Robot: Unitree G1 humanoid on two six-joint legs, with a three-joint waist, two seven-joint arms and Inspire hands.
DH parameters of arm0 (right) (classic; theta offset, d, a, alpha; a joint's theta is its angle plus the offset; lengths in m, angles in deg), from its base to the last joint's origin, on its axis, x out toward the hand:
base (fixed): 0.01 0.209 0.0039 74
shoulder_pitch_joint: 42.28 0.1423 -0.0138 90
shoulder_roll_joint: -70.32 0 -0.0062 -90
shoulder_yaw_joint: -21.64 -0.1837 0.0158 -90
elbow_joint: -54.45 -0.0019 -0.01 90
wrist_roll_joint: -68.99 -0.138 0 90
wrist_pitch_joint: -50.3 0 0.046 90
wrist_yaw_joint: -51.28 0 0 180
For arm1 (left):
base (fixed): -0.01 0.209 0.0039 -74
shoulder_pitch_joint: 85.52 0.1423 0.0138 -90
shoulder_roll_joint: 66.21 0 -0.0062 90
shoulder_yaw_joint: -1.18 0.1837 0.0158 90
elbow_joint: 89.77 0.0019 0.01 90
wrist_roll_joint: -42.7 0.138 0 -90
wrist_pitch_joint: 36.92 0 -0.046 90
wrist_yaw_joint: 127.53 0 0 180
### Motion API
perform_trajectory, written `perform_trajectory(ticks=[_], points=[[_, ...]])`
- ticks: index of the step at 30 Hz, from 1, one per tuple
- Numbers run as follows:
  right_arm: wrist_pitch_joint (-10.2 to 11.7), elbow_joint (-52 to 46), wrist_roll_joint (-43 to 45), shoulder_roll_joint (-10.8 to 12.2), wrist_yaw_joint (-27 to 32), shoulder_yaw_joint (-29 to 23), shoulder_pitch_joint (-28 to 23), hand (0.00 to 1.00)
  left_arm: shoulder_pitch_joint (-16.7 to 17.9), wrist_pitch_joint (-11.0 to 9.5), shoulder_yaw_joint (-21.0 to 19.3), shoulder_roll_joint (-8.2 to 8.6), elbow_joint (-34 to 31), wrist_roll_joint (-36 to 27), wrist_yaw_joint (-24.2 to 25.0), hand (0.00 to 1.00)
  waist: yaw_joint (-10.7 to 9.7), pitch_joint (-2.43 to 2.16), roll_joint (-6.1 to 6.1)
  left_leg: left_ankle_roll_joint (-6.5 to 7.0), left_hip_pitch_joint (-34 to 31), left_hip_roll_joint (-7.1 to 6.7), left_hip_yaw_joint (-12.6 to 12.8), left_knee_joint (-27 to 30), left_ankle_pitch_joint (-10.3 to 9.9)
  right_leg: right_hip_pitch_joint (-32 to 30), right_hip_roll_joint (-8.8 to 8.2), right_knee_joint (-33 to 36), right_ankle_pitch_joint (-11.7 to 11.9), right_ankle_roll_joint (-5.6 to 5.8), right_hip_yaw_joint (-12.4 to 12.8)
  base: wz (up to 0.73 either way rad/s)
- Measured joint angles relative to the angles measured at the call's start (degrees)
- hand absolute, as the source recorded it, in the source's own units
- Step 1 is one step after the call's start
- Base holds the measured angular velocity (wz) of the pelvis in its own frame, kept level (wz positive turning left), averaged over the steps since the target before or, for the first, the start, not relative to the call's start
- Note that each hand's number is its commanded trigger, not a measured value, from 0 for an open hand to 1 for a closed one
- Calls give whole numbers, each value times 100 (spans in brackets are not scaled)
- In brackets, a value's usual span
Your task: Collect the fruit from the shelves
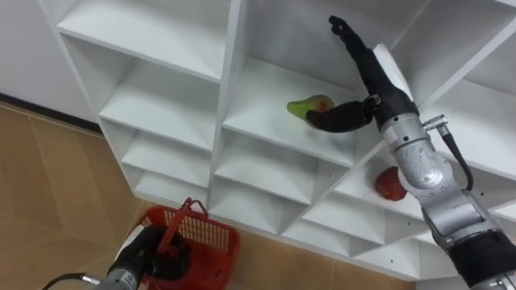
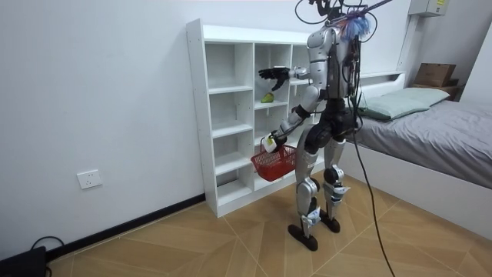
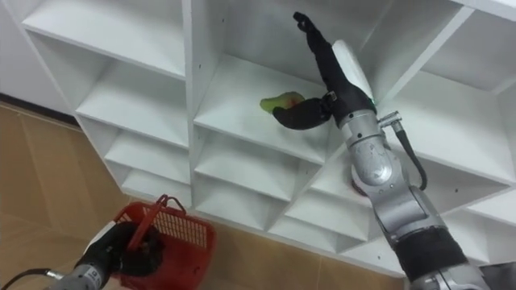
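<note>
The robot stands on the parquet floor just in front of the white shelf unit, with the bed behind it at the room view's right and open floor on the other side; the unit is a grid of square-edged, smooth, matte compartments, three columns wide, all open at the front. The right hand is raised at the mouth of the middle column's upper compartment; its fingers are straight and spread, pointing about level into the opening, the thumb swung out low beneath them, and it holds nothing. The green fruit, rounded, smooth-skinned and with a reddish blush on one side, lies on that compartment's board about midway back; the thumb tip overlaps it, and whether the two touch cannot be told. The compartment has free room above and behind the fruit, bounded by the upright dividers on either side. A red apple, round and glossy, sits one board lower in the column to the robot's right, partly covered by the metal forearm. The left hand hangs low with its fingers curled tight round the raised handle of the red basket, a rectangular basket with latticed sides; it hangs beside the robot's left leg at the level of the lower shelves, just clear of the unit's front edge; what lies inside it cannot be made out.
</note>
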Motion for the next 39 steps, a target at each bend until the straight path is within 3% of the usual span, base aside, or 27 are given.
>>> perform_trajectory(ticks=[9, 17, 26, 34, 39], points=[[-3, 545, 1, 0, -11, -9, 289, 0, 1, 106, 1, 72, 1, 7, 11, 100, 102, -6, 160, 6, -22, -16, -21, 2, 3, -11, -16, 1, 0, 1, -14, 1], [-52, 857, -43, 0, -15, -11, 308, 0, -10, 110, 16, 170, 2, 11, 21, 100, 214, -13, 155, 32, -250, -32, -19, -24, 52, -264, -56, 102, 0, 1, -44, 0], [-51, 1157, -218, 21, 105, -11, 462, 0, -103, 110, 82, 195, 15, 11, -27, 100, 276, 44, 48, 43, -490, -29, -16, 10, 115, -516, -83, 106, 27, 2, -96, 0], [-52, 1513, -140, 89, 246, -11, 699, 0, -326, 110, 302, 251, 29, 8, -153, 100, 277, 122, 150, 60, -799, -27, -13, 64, 166, -824, -115, 212, 65, -6, -101, 0], [3, 1543, -142, 94, 247, -16, 745, 0, -403, 111, 354, 254, 144, 8, -227, 100, 271, 136, 177, 67, -910, -32, -10, 63, 197, -945, -123, 224, 89, -9, -95, 0]])
